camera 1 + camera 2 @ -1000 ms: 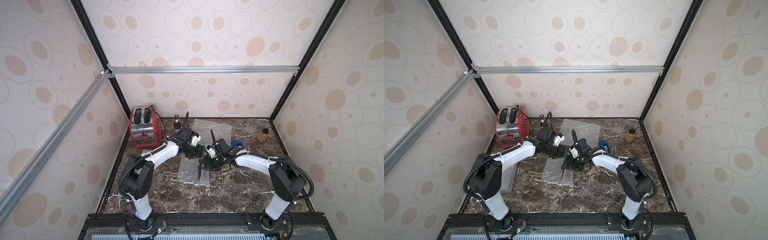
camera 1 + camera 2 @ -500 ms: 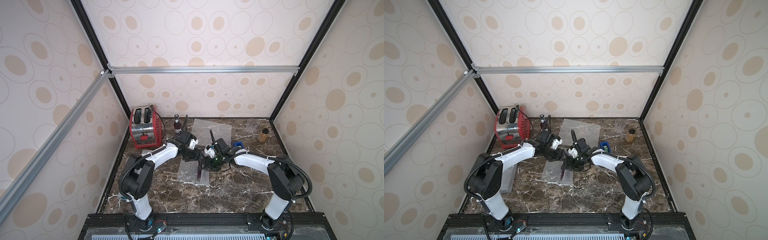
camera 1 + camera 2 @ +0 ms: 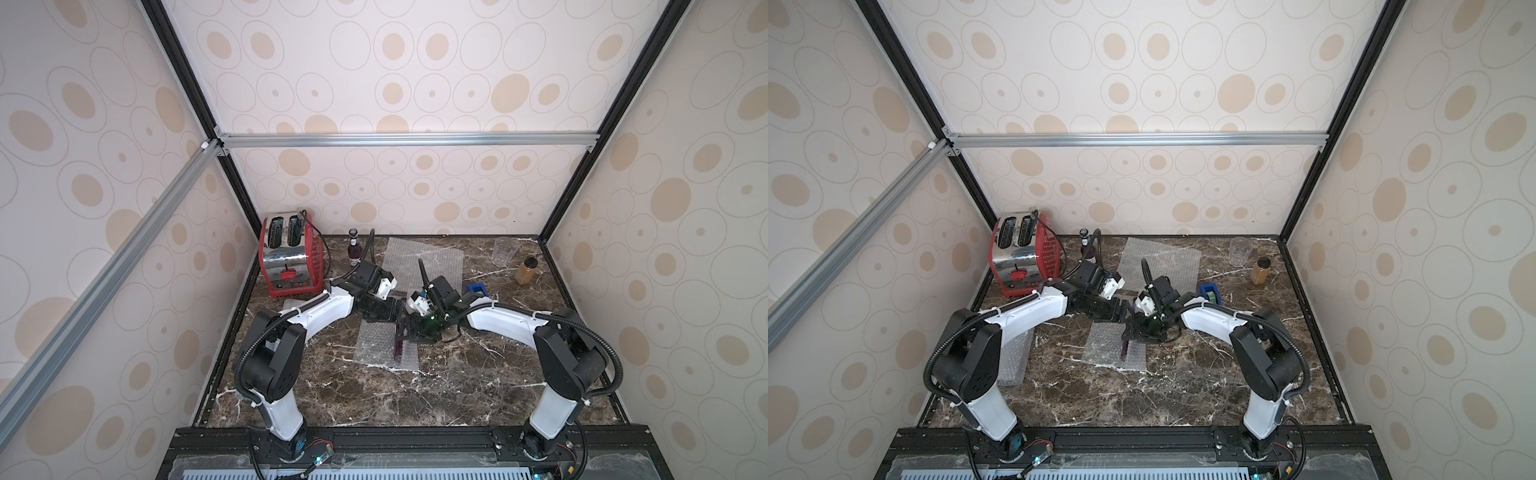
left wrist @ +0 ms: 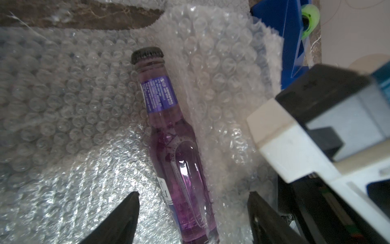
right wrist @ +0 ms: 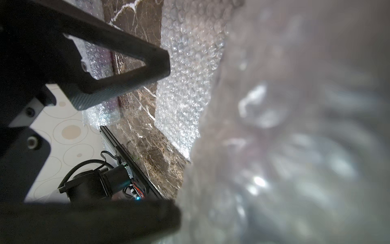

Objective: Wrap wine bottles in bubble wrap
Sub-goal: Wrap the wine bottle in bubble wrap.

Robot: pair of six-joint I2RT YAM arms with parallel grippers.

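The left tool (image 4: 194, 196) has just released the purple bottle (image 4: 175, 137) onto bubble wrap (image 4: 63, 95), ready for rolling; the right tool (image 5: 172, 143) has an unclear grip.

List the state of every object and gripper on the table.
purple bottle: lying on its side, capped, unwrapped
bubble wrap sheet: under that bottle, one edge lifted beside it
left gripper: open, astride the bottle's base
right gripper: open
second bottle: upright, capped
spare sheet: flat
cup: upright, looks empty
jar: upright, lidded
toaster: slots empty
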